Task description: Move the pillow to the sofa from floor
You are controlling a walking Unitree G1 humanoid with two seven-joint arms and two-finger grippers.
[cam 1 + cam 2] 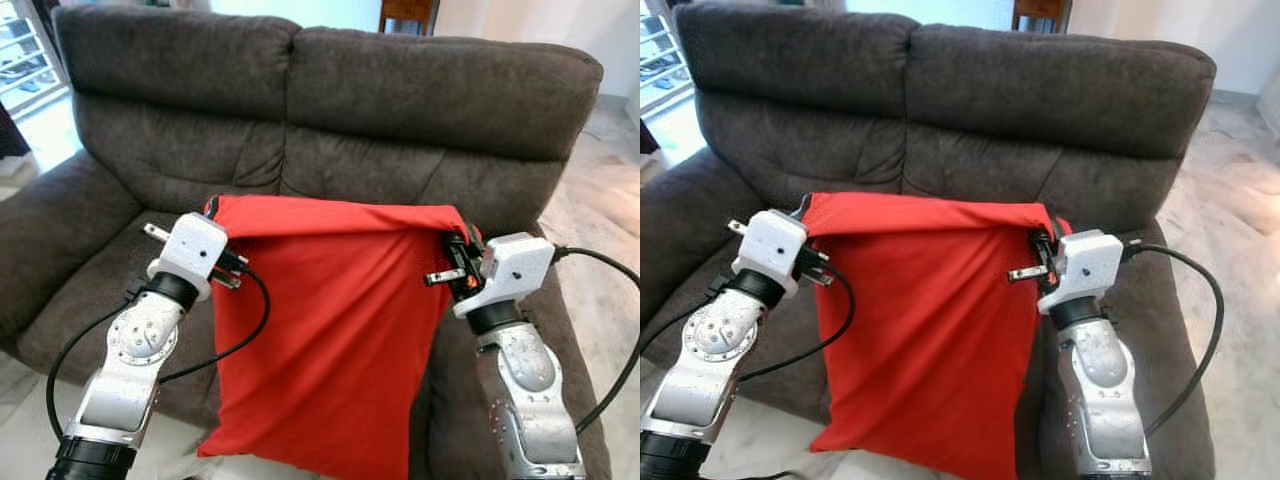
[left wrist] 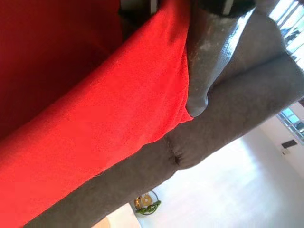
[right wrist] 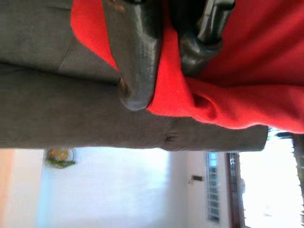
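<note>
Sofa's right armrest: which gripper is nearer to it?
Right. The right gripper pinches the red pillow top corner beside that armrest; the left gripper pinches the opposite corner.

- Before us stands a dark grey two-seat sofa [image 1: 330,110] in soft, suede-like fabric — two back cushions and broad padded arms.
- We see pale, glossy floor [image 1: 600,200] to the right of it, with faint marbling and daylight reflecting off it.
- At our far left, a white shelf rack [image 1: 25,55] stands in bright light.
- Behind the backrest we make out a brown wooden chair [image 1: 407,14] against a pale wall [image 1: 520,20].
- Through the wrist views we find a white ceiling [image 3: 118,190] and a barred window [image 3: 211,187] — strongly lit.
</note>
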